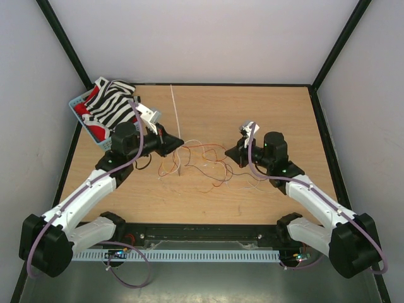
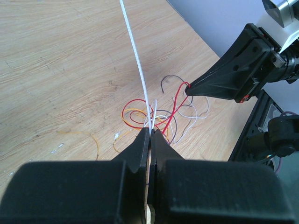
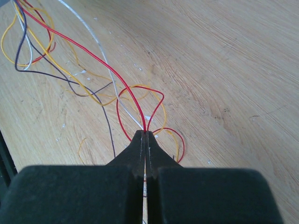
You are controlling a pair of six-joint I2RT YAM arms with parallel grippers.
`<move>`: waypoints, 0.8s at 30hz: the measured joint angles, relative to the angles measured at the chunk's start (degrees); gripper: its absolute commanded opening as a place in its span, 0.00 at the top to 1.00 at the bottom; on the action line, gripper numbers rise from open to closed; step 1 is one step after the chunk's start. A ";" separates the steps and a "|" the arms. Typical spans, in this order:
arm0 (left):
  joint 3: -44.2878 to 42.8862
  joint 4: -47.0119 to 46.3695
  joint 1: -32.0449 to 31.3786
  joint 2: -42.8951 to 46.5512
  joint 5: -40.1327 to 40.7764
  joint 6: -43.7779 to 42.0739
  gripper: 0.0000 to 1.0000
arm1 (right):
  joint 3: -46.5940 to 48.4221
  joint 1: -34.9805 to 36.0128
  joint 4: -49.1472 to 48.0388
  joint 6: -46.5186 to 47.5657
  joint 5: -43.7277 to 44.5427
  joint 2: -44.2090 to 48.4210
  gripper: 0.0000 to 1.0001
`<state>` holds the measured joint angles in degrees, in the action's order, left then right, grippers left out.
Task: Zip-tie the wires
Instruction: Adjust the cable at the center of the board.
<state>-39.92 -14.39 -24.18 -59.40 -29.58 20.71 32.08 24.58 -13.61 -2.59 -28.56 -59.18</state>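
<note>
Top external view: my left gripper (image 1: 181, 142) and right gripper (image 1: 228, 154) face each other across the middle of the wooden worktop (image 1: 265, 107), with the wires (image 1: 202, 159) lying in a loose tangle of red, orange, dark and pale strands between them. My left fingers are pressed together on the near end of the zip tie (image 1: 175, 117), a thin white strip that runs straight from my fingertips toward the far edge of the worktop. Seen from my left wrist, the strip rises from the closed tips just above the tangle.

My right fingers are likewise pinched tight, clamping a red strand (image 3: 100, 60) that stretches away from my fingertips toward the rest of the bundle. A pale strand runs in alongside it, but I cannot tell whether that one is caught too. Loops of red and orange wire show below my raised right fingertips.

At the far left corner sits a blue basket (image 1: 77, 104) holding a zebra-striped cloth (image 1: 113, 104), well apart from the wires.
</note>
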 measured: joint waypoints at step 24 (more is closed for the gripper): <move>-0.33 0.57 0.11 0.31 -2.12 -0.61 1.00 | -0.07 -0.24 -1.22 -1.97 -13.62 -2.49 0.66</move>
<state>-40.25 -13.82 -24.08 -59.09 -31.70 20.10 32.01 24.34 -14.83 -4.56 -42.17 -61.67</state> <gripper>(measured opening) 0.004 0.328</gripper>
